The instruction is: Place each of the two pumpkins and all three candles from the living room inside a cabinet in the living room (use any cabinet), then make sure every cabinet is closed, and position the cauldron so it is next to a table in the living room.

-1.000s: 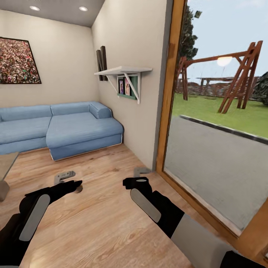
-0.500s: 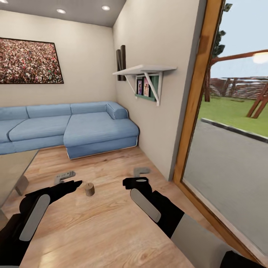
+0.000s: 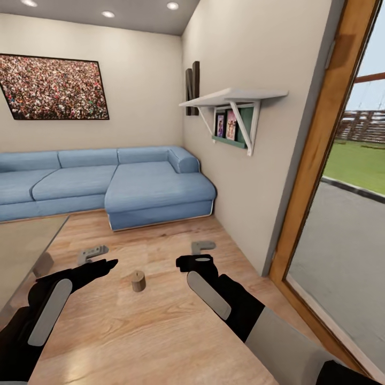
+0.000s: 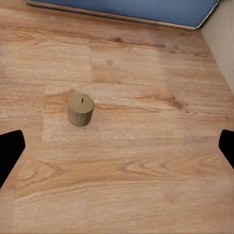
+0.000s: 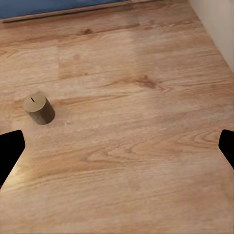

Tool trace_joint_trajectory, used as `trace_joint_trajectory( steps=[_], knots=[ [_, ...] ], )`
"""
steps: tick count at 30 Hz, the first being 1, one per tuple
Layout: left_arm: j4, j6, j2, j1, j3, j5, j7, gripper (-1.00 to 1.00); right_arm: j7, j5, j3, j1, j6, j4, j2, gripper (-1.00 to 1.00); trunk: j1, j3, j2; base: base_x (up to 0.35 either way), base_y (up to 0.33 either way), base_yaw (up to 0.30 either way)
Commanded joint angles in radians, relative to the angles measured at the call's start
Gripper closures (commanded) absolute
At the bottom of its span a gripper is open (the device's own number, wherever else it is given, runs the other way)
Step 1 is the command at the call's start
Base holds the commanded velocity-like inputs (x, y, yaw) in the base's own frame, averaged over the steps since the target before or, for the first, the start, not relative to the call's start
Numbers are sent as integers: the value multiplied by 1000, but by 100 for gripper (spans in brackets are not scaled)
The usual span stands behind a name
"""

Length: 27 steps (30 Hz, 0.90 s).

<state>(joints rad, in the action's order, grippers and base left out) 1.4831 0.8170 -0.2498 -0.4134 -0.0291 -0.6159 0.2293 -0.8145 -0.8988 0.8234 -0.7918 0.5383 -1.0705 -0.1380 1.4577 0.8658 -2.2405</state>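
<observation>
Short stubby grey-beige candle stands upright on the wood-plank floor, near the glossy glass-topped coffee table. Left gripper and right gripper: fingers apart, empty, carried raised ahead of the candle, probably a travel posture.

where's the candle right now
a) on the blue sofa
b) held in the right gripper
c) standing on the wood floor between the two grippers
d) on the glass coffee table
c: the candle stands upright on the bare wood floor, in front of the robot between the left gripper and the right gripper, touching neither; both wrist views show it alone on the planks.
</observation>
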Motion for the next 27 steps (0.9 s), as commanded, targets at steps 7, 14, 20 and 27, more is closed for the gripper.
trace_joint_trajectory(
  steps=[7,14,20,27],
  knots=[
    [0,4,-1,0,0,-11,8,-100,-8,-6,2,-1,3,0,1,-100,0,1,0,340,0,6],
    [0,4,-1,0,0,-11,8,-100,-7,-6,1,-1,3,0,1,-100,0,1,0,340,0,1],
    [0,4,-1,-1,0,-12,8,-100,-8,-6,0,-1,2,0,1,-100,0,1,0,340,0,0],
    [0,4,-1,-1,0,-11,9,-100,-7,-6,0,-1,2,0,1,-100,0,1,0,340,0,0]
  ],
)
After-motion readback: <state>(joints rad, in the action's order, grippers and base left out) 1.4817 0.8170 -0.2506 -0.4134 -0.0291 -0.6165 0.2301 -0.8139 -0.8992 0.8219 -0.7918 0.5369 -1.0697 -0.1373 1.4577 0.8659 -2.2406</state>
